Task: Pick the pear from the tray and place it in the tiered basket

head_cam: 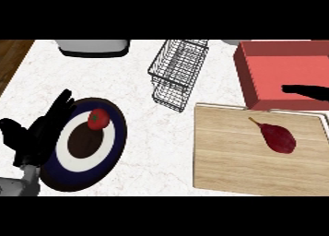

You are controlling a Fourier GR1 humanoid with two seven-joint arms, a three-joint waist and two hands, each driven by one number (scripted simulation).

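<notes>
Dark red pear point(278, 138) is just lying on its side on the wooden tray point(228, 161), stem pointing up toward the tray's far left corner, nothing touching it. That tray sits at the right side of the white marble desk point(160, 138).

Behind the tray there's a red box point(252, 78), open on top. A black shape pokes in from the right edge over that box, which looks like the right hand point(313, 92); only a sliver of it shows, so I can't tell whether it's open or closed. It's near the pear but clearly apart from it.

Wire tiered basket point(177, 69) stands at the back middle of the desk, left of the red box and just beyond the tray's far left corner.

Over on the left, the left hand point(34, 133) has its fingers spread and straight, resting at the left rim of a dark blue plate point(112, 152) with a white ring and a dark centre. It's holding nothing. A small red tomato point(98, 119) sits on the plate's far part.

Some white and black appliance point(95, 47) shows at the back left edge.
</notes>
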